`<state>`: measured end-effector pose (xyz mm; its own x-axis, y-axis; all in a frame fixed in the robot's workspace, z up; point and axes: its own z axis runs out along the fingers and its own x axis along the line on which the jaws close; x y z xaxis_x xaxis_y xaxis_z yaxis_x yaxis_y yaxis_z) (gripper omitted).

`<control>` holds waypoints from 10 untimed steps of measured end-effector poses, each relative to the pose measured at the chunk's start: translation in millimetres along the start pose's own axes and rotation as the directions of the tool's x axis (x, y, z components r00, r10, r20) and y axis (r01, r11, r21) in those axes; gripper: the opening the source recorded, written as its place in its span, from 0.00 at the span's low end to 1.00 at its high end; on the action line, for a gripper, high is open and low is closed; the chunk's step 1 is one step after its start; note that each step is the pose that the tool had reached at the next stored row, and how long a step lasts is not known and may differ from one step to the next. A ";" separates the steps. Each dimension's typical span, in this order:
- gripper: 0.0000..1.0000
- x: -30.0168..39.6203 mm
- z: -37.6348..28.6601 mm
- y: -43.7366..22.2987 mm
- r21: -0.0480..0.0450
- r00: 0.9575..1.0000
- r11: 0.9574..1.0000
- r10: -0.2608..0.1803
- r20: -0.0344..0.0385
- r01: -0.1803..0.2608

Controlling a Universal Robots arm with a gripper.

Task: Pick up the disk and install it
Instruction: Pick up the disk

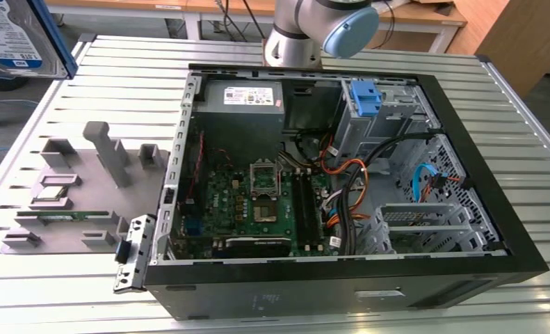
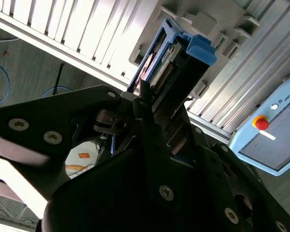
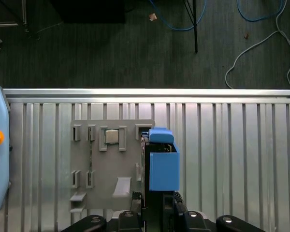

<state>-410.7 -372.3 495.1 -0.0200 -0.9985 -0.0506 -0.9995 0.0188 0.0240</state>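
The disk (image 1: 15, 35) is hanging in the air, well above the slatted desk (image 1: 117, 62). In the exterior view it is sitting at about ten o'clock from the open computer case (image 1: 497, 229), with its white-and-blue label facing that camera. In the first wrist view its blue rail (image 3: 163, 166) is showing edge-on over one edge of the grey fixture tray (image 3: 111, 154), apart from it rather than resting in it. Judging by that, the disk is being carried clear of its slot so the rails are catching nothing.

The pincer (image 2: 157, 113) is pinching the disk. In the second wrist view its black fingers (image 2: 143, 99) are pressing in on the disk's end nearest the wrist, while the blue-railed end (image 2: 195, 50) is jutting out past them. That grip is probably leaving the far end and both rails free for sliding into a bay.

Inside the case, a bare blue bracket (image 1: 363, 97) is sitting at about one o'clock from the motherboard (image 1: 265, 202), and the grey power supply (image 1: 242, 97) at twelve. A pale blue pendant (image 2: 275, 130) is lying on the desk near the fixture tray.
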 end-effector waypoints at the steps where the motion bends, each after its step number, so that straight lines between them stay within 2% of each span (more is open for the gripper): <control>1: 0.35 0.0 0.0 0.0 0.000 1.000 1.000 0.000 0.000 0.000; 10: 0.35 0.0 -0.1 -1.8 0.000 1.000 1.000 0.000 0.000 0.000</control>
<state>-408.9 -372.3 495.2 -0.0199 -0.9985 -0.0505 -0.9995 0.0187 0.0240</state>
